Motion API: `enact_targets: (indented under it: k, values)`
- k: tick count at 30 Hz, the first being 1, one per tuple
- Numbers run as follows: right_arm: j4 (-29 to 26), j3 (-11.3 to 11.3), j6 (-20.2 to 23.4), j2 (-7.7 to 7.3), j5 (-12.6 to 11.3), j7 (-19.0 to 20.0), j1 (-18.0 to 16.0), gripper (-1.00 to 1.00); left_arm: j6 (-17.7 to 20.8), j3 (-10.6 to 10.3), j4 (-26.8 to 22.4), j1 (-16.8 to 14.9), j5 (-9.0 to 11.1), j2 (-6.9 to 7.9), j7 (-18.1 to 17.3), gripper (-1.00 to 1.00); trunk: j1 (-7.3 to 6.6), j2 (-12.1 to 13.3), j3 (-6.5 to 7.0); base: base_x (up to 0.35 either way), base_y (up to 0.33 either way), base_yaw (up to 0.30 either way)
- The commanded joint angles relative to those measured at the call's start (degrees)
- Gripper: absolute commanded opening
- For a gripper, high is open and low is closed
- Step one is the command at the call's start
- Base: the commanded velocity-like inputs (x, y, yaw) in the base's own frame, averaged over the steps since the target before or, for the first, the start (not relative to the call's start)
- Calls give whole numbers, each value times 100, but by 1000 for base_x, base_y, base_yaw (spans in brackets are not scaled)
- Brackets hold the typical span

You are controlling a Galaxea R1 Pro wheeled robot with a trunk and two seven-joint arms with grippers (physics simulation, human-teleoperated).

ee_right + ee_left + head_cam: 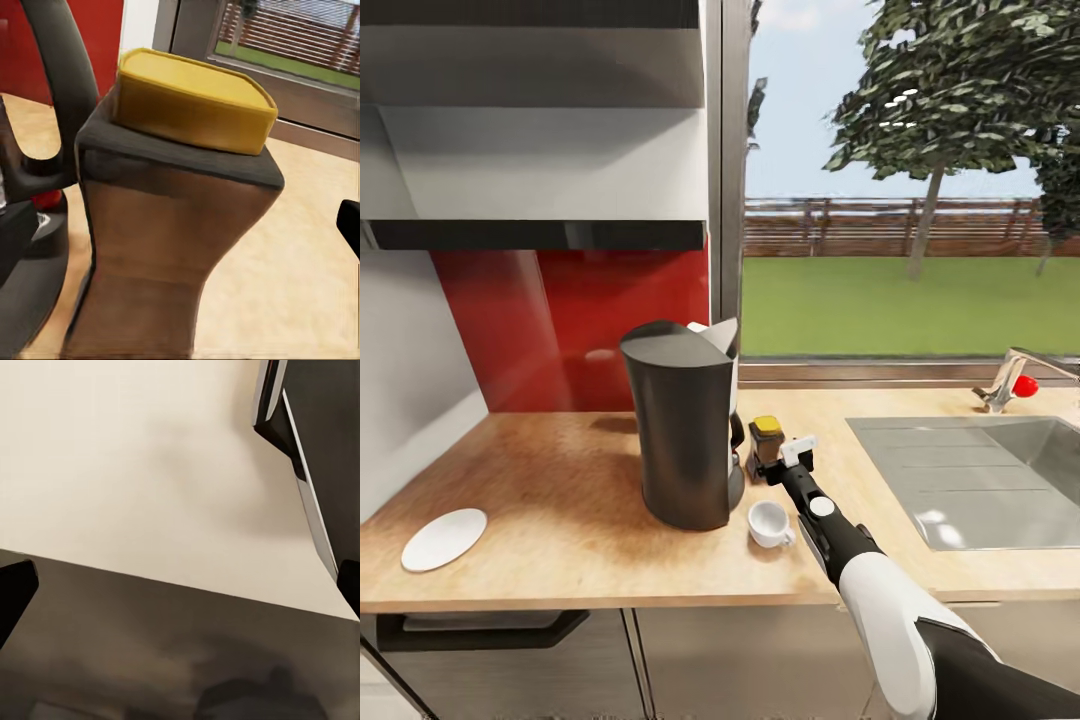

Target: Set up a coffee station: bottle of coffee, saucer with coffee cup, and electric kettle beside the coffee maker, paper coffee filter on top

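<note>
Bottle of coffee (765, 436) standing upright on the surface (560, 480), just beside the coffee maker (685, 430) on its sink side, toward the back edge, with the right tool (772, 466) at its base; wrist view shows the bottle (176, 217) large between the fingers, one dark fingertip (349, 225) apart from its side, so tool judged spread, not pinching. Best to back straight out along the approach line, low and slow, keeping clear of the coffee cup (769, 523) just beside the forearm near the front edge. Saucer (444, 539) lying well apart by the front left corner; left tool state cannot be told.
</note>
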Motion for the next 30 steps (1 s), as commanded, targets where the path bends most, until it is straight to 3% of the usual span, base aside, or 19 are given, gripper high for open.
enact_targets:
  k: [1,13,25,30]
  values:
    - [-1,-49,-22,6,29,34,-5,100,17,41,-6,0,9,0,11,100,-1,-7,-7,-248,0,0]
    - [-2,-49,-21,6,32,34,-6,100,17,33,-13,0,9,-2,6,100,-1,-7,-7,-313,0,0]
    - [-36,-54,-25,6,26,-3,-4,100,16,29,-72,-7,15,-7,4,100,-1,-7,-7,-41,0,0]
    - [-413,-70,-30,6,13,-23,-3,100,18,29,-84,-23,12,-9,6,100,-1,-7,-7,-275,0,0]
